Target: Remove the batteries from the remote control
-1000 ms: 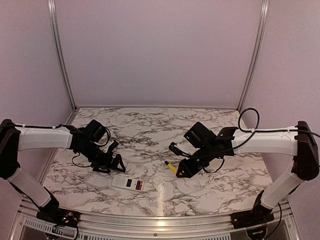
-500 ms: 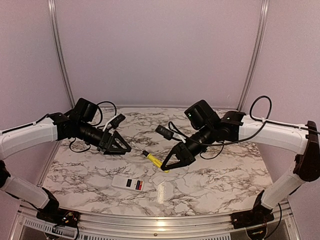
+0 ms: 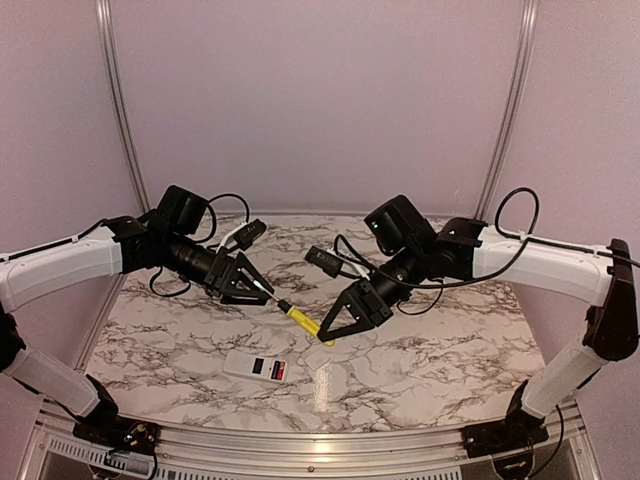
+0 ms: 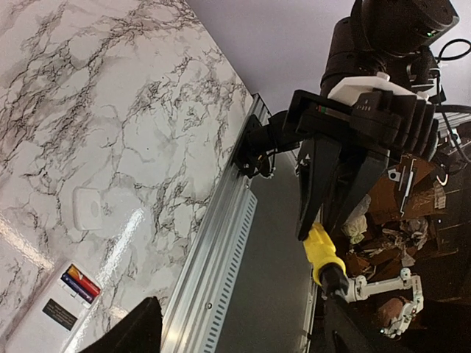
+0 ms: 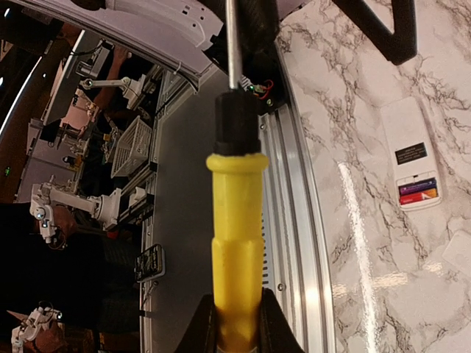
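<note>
Subject: remote control [image 3: 257, 367]. It lies flat on the marble counter [image 3: 450, 340] by the front rail, back side up, with its battery bay uncovered. The batteries [image 3: 278, 371], one red and one dark, sit side by side in that bay at the remote control's right end in the overhead view. Neither gripper touches the remote control or the batteries.

A small squarish white cover piece [image 3: 322, 357] lies flat on the counter to the right of the remote control, apart from it.

The right gripper [image 3: 330, 332] is off the counter, beyond the remote control and to its right. It is clenched on the yellow handle of a screwdriver [image 3: 303, 321]. The screwdriver is carried in the air, with its black collar and metal shaft pointing away to the left.

The left gripper [image 3: 256, 290] is also off the counter, beyond the remote control, at the shaft end of the screwdriver. Its fingers stand wide apart, released, with the shaft passing between them close to one finger. Contact with the shaft cannot be determined.
</note>
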You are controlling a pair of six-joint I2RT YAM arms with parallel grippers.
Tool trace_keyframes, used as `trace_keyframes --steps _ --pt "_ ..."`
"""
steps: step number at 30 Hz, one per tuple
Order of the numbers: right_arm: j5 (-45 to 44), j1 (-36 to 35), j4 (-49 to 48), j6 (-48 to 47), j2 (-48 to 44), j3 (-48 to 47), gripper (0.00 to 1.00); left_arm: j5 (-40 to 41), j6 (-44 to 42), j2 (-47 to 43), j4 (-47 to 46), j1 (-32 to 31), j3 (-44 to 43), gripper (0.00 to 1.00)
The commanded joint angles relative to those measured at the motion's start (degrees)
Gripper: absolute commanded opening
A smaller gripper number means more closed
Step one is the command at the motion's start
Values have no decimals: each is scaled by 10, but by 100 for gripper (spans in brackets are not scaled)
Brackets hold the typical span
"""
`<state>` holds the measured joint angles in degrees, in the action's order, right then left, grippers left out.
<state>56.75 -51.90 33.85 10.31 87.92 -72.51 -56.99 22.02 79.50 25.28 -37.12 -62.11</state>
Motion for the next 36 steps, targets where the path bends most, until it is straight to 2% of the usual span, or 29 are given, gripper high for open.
trace_keyframes --steps 1,5,12,17,25,28,31,36 --pt "0 8 -16 27 -20 -4 0 -17 -24 -2 23 -5 -21 82" --pt "7 11 -57 58 -63 45 0 -14 -1 -16 -3 -5 -10 83" --pt "18 23 -185 148 -138 134 0 -19 -3 -15 3 -5 -10 78" --pt "23 22 -165 138 -122 140 0 -43 35 -19 -38 -8 -15 76" --pt "48 22 -164 133 -84 107 0 -65 52 -2 -48 -37 -38 73" --pt "58 20 -156 126 -72 99 0 -61 69 2 -73 -46 -34 64" --pt "65 17 -145 117 -67 92 0 -51 105 6 -121 -58 -29 50" --pt "69 17 -152 122 -70 96 0 -32 122 16 -145 -76 -27 34"
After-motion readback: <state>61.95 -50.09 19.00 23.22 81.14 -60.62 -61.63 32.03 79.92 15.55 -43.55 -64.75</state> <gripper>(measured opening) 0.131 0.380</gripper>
